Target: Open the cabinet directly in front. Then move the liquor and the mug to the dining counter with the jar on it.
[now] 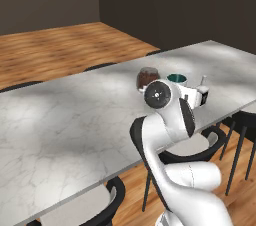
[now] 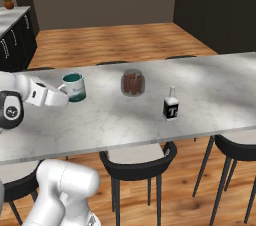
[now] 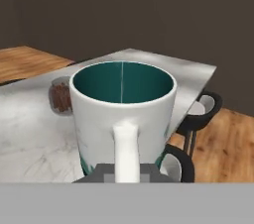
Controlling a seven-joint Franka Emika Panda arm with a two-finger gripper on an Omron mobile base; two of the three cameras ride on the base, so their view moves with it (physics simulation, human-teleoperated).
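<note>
claw [image 3: 127,171] clamped on the teal mug's [image 3: 122,114] handle at the marble tabletop [image 2: 210,85], jar [image 2: 132,83] and liquor bottle [image 2: 170,105] nearby

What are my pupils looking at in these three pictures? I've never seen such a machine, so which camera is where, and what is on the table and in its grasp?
It is a white robot arm on a driving base, in a rendered kitchen. Two pictures come from cameras on the base, behind the arm to its left and right. The third looks along the gripper itself. On the dining counter stand a jar and a liquor bottle. The gripper is shut on the handle of the mug, held at the counter beside the jar; whether the mug rests on the marble is unclear.
</note>
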